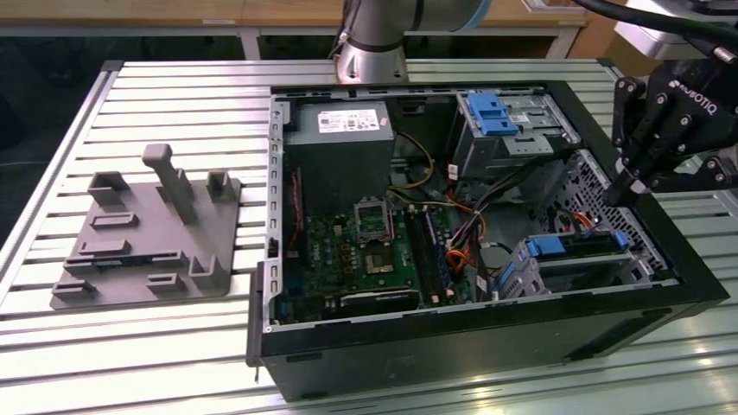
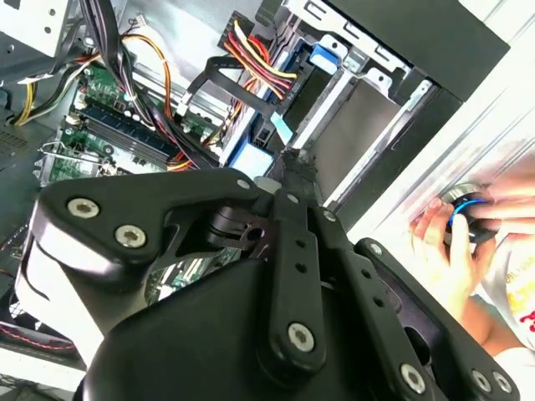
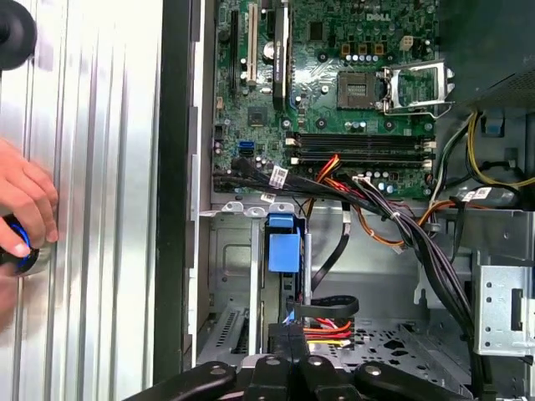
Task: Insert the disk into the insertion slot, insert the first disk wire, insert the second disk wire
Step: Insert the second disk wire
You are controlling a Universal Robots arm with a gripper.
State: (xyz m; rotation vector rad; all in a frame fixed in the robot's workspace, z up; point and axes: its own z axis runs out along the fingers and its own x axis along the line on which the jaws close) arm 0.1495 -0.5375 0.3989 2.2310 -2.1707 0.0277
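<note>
Your hand (image 1: 632, 192) hangs with closed fingers over the insertion slot (image 1: 576, 264) at the exterior view's right, where the disk (image 1: 582, 245) already sits. I think careful alignment with its connector matters. Just beyond, bundled cables (image 1: 490, 216) crowd the way; farther, the motherboard (image 1: 369, 251).

Matt black claw (image 1: 632, 192); perforated sheet-metal insertion slot (image 1: 573, 270); ribbed, brushed-metal table (image 1: 173, 95).
</note>
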